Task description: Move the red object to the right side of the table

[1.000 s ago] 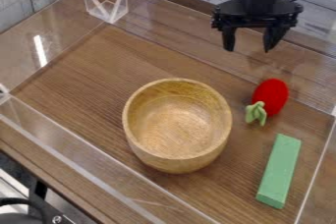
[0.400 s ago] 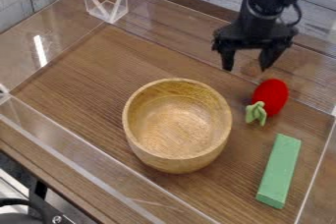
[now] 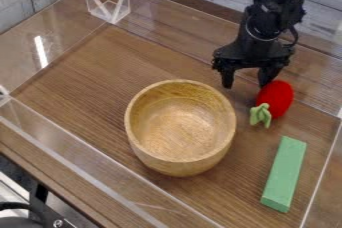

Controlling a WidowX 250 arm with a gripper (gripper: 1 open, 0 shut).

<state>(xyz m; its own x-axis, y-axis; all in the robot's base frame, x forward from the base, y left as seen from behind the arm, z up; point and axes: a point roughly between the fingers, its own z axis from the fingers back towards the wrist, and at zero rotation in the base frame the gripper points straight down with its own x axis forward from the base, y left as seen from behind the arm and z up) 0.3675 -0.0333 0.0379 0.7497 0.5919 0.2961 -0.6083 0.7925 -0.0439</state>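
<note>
Currently, red strawberry-like toy (image 3: 275, 95) lying green tip toward the viewer on the wooden tabletop (image 3: 83, 96), between the wooden bowl (image 3: 182, 128) and green block (image 3: 285, 175) but farther back, black jaws (image 3: 254, 76) spreading wide just beside it

Hand (image 3: 250, 75) open, directly beside red object (image 3: 274, 96); green leafy tip toward wooden bowl (image 3: 181, 127). Green block (image 3: 283, 175) flat on bench (image 3: 100, 82), near bowl.
</note>
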